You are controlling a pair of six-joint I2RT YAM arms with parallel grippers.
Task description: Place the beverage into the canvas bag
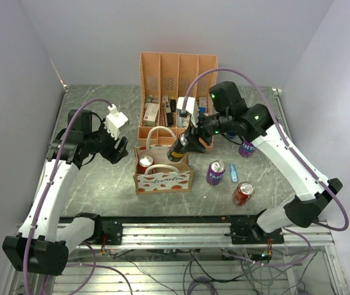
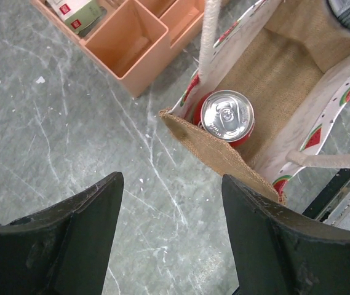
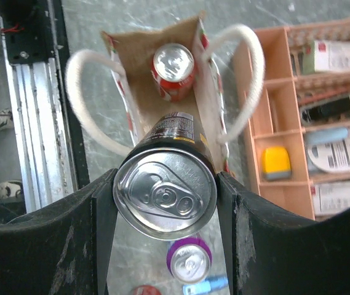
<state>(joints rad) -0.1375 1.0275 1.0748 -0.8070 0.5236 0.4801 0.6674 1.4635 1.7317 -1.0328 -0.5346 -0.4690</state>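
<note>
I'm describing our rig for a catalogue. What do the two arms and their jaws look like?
Both the left arm and right arm have white links, black joints and a purple cable looping alongside. The right arm shows small green lights. The jaws are wide, matte black wedges, slightly scuffed.

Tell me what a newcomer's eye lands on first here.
The right gripper clamps a black can, tilted above the canvas bag at mid-table. A red can stands inside the bag's left end, the open left gripper hovering just outside it. Right of the bag, a purple can and a second red can sit on the table.
</note>
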